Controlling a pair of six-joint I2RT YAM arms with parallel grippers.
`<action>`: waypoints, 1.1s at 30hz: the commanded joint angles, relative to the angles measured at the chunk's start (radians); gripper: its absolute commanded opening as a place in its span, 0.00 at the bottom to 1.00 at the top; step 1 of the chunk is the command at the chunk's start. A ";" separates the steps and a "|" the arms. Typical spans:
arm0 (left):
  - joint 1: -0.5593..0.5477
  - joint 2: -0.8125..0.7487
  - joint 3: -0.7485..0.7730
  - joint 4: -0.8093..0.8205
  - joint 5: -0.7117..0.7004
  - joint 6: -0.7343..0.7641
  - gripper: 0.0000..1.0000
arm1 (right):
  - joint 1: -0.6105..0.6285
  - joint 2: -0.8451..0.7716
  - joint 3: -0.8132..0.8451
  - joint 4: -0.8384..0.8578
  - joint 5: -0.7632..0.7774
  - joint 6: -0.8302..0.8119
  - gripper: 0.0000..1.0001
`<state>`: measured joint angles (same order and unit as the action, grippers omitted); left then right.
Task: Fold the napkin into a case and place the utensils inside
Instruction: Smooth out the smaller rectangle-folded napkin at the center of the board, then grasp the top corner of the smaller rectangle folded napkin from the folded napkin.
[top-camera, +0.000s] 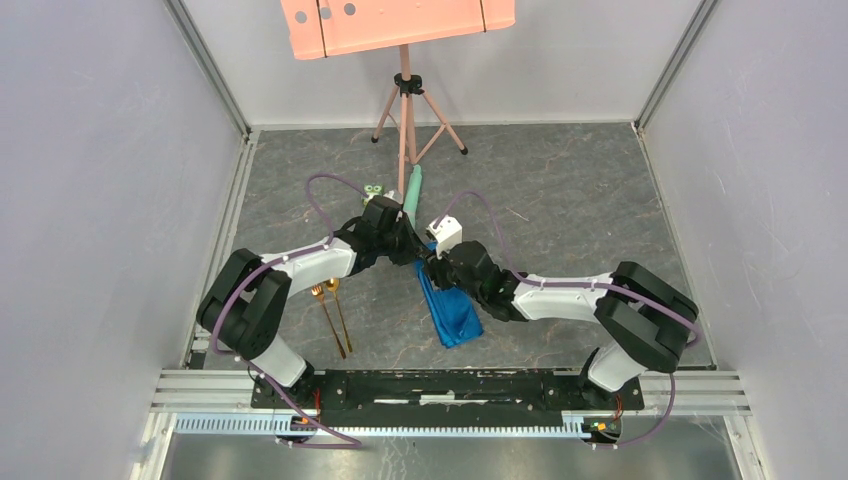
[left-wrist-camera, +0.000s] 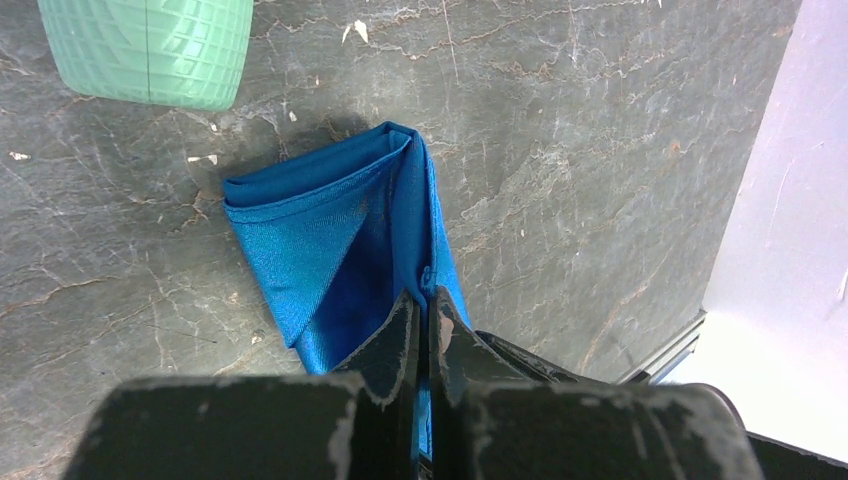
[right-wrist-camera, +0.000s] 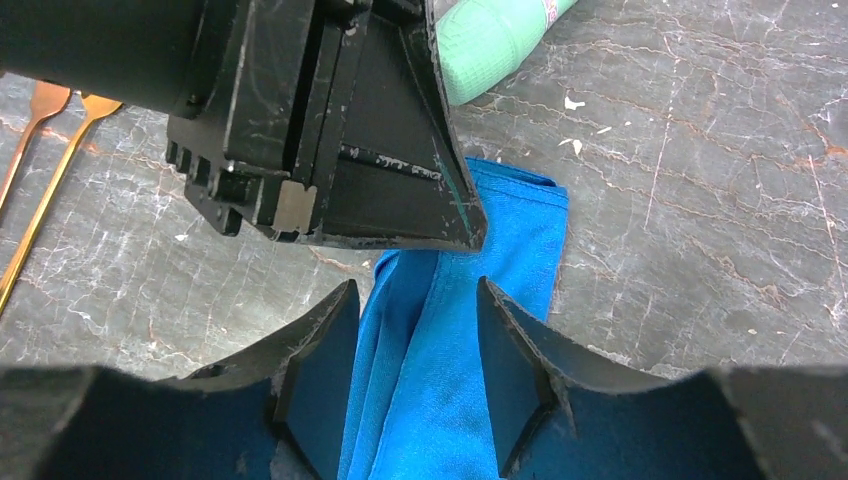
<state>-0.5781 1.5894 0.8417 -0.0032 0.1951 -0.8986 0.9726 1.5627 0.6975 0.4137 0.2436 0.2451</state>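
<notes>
Grey marbled tabletop (top-camera: 560, 200). Bright blue cloth napkin (top-camera: 452, 312) mid-tabletop, nearer near edge, narrowed to a long strip: folding step in hand, case judged unfinished. Left claw (left-wrist-camera: 424, 305) pinching a fold at far end; right claw (right-wrist-camera: 415, 295) spread, straddling the cloth. Thin gold metal fork and spoon (top-camera: 333, 318) towards left edge, untouched. Next: lay fold flat, leave pocket mouth open.

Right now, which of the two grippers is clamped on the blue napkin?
The left gripper: its fingers are pinched shut on the napkin edge, while the right gripper stands open over it.
</notes>
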 joint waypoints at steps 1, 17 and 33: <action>0.006 -0.027 0.007 0.037 0.031 -0.021 0.02 | -0.003 0.024 0.039 0.063 0.050 0.005 0.53; 0.010 -0.039 0.005 0.039 0.048 -0.025 0.02 | -0.003 0.056 0.042 0.094 0.079 0.025 0.17; 0.013 -0.035 0.003 0.034 0.062 -0.026 0.02 | -0.005 0.030 0.002 0.131 -0.014 0.004 0.41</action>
<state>-0.5686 1.5864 0.8402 0.0036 0.2386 -0.9012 0.9707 1.6184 0.7048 0.4671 0.2676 0.2714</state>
